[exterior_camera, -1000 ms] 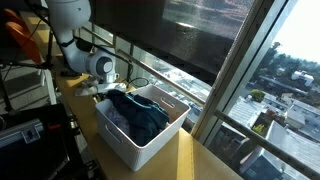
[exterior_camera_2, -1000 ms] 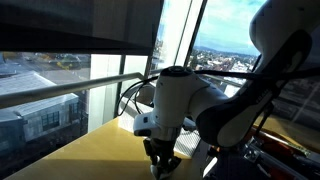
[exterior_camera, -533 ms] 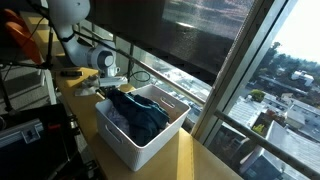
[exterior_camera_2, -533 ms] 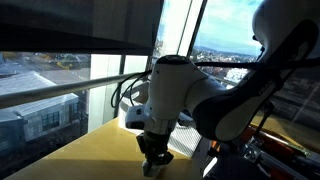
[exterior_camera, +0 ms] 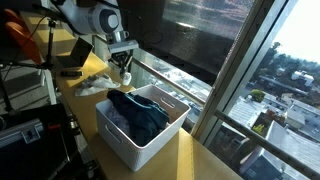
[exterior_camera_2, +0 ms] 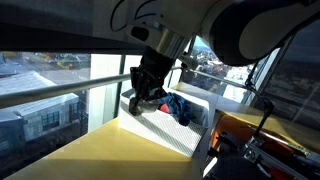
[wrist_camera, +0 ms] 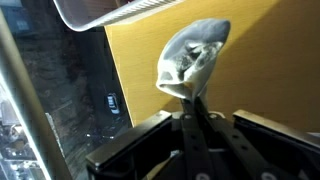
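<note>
My gripper (wrist_camera: 190, 100) is shut on a small pale grey-white cloth (wrist_camera: 192, 58), which bunches up between the fingertips in the wrist view. In both exterior views the gripper (exterior_camera: 124, 68) (exterior_camera_2: 140, 96) is raised above the yellow tabletop (exterior_camera_2: 90, 150), just beside the end of a white plastic basket (exterior_camera: 150, 140). The cloth shows as a small pale bit at the fingers (exterior_camera_2: 133, 103). The basket holds dark blue clothing (exterior_camera: 138, 112) (exterior_camera_2: 180, 108).
The basket's rim (wrist_camera: 110, 12) shows at the top of the wrist view. A window with a metal rail (exterior_camera_2: 60, 90) runs along the table's far edge. Another pale cloth (exterior_camera: 92, 78) lies on the table beside the basket. Equipment and cables (exterior_camera: 25, 60) stand behind.
The arm has risen from low on the tabletop, lifting the pale cloth with it, and has swung towards the basket. The basket and blue clothing have not moved.
</note>
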### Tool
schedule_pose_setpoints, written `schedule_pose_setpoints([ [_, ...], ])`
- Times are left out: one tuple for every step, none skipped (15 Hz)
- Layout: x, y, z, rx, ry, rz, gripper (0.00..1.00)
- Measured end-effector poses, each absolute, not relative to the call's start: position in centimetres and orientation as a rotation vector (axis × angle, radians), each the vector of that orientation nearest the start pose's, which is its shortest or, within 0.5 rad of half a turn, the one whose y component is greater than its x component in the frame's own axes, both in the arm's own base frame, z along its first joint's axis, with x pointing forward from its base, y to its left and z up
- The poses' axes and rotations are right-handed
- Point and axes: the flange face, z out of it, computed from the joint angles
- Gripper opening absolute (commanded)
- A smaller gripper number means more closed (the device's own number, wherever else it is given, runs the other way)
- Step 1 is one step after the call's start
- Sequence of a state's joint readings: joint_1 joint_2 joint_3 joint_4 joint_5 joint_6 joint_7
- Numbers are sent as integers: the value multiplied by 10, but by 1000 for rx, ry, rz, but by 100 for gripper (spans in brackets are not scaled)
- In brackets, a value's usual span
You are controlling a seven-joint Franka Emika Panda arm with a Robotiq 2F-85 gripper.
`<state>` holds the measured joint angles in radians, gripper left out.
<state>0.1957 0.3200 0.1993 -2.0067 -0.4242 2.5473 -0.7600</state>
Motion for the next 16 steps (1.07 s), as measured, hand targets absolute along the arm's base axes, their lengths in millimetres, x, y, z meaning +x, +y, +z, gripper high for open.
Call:
schedule_pose_setpoints([
  [581,222,343,-2554,-2236,-350,1],
  [588,199,361,-2596,-2206,-373,1],
  [595,175,375,-2637,-2171,-389,1],
  [601,148,386,-2680,-2129,-401,1],
  [607,120,393,-2720,-2083,-403,1],
  [611,95,395,-2757,-2037,-397,1],
  [613,71,393,-2788,-1994,-382,1],
  [615,52,388,-2814,-1949,-361,1],
  [615,36,380,-2830,-1905,-337,1],
  [614,25,367,-2836,-1864,-306,1],
  [612,17,352,-2833,-1827,-273,1],
  [608,15,335,-2825,-1795,-238,1],
  [604,15,315,-2809,-1765,-199,1],
  [600,18,294,-2791,-1744,-163,1],
  [595,22,273,-2771,-1721,-131,1],
  [590,25,252,-2754,-1700,-103,1],
])
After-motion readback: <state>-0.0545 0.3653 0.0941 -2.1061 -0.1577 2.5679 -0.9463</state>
